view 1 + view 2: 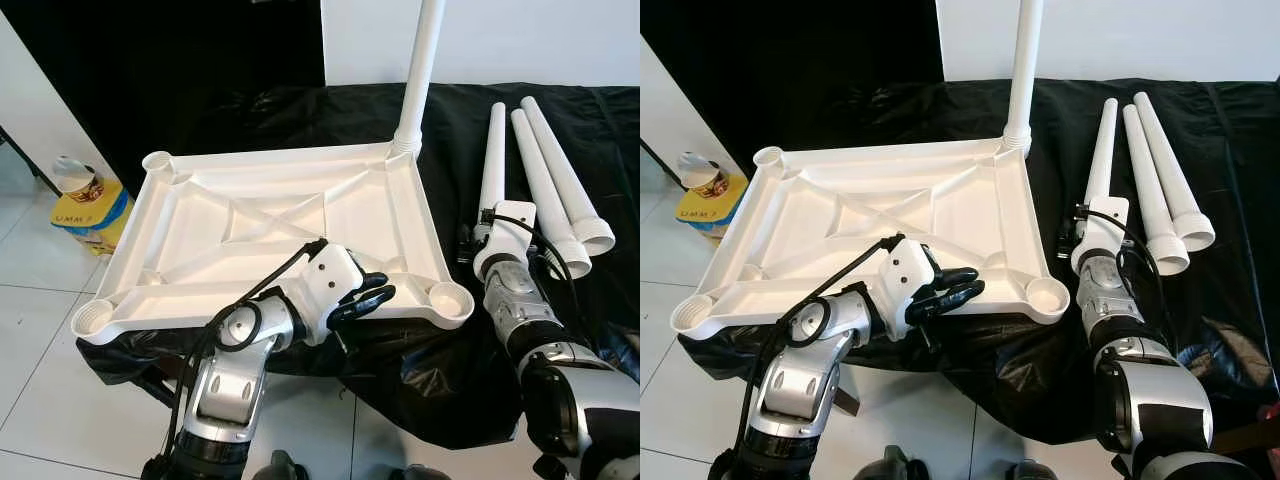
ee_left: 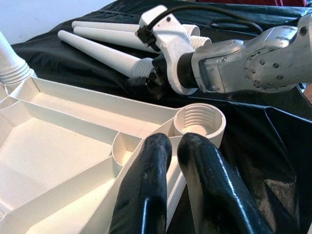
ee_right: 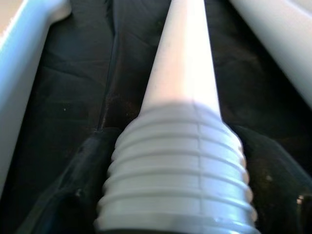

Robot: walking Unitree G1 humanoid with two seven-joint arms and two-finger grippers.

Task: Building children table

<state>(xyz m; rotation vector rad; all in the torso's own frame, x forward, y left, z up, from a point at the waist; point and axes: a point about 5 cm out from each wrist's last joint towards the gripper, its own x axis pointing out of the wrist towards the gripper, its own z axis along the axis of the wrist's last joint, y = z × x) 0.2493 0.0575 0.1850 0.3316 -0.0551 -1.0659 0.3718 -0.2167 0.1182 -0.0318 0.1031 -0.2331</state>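
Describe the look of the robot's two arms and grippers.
Both arms are silver metal with round joints and a white wrist housing. A black cable loops along each to the wrist. The left gripper has two long, rounded, glossy black fingers; the right gripper is also black.

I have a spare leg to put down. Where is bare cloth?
Bare black cloth lies right of the three loose legs, and behind the tabletop. It is crowded between the tabletop and the right gripper.
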